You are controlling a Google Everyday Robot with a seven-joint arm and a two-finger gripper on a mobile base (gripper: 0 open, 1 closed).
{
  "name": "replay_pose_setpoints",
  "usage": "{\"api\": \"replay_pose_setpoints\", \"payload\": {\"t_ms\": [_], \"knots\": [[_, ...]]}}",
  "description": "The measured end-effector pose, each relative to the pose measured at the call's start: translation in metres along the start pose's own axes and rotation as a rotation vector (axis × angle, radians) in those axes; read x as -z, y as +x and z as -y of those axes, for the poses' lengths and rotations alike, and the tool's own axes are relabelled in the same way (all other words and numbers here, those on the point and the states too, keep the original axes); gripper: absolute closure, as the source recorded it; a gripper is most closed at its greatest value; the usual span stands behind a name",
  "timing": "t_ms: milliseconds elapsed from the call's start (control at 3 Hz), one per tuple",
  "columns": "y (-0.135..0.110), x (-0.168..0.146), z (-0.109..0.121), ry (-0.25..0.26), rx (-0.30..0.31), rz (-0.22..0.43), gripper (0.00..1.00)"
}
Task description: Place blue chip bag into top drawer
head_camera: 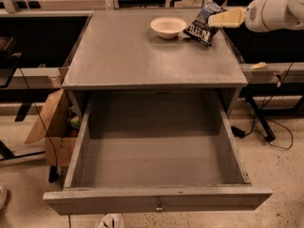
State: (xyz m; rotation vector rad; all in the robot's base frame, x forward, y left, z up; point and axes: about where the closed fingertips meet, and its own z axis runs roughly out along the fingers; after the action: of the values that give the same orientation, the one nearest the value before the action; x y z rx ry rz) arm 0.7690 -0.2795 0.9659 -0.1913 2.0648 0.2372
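Observation:
The blue chip bag (203, 23) stands tilted on the far right of the grey cabinet top (142, 56), beside a cream bowl (168, 27). My gripper (214, 19) reaches in from the right on a white arm, its cream fingers (228, 18) open near the bag's upper right side. The top drawer (156, 199) is pulled fully out toward the camera, with nothing inside and a small knob on its front panel.
A cardboard box (54, 129) sits on the floor left of the drawer. Black table legs and cables (266, 122) run on the floor at right. Dark desks flank the cabinet. A white shoe tip (109, 221) shows below the drawer front.

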Motion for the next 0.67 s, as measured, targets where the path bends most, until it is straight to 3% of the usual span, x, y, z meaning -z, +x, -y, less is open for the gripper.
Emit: {"api": "replay_pose_setpoints", "payload": {"t_ms": [333, 667], "knots": [[-0.0098, -0.0361, 0.0318, 0.083, -0.157, 0.051, 0.00], [-0.0082, -0.0347, 0.0406, 0.100, -0.232, 0.054, 0.00]]}}
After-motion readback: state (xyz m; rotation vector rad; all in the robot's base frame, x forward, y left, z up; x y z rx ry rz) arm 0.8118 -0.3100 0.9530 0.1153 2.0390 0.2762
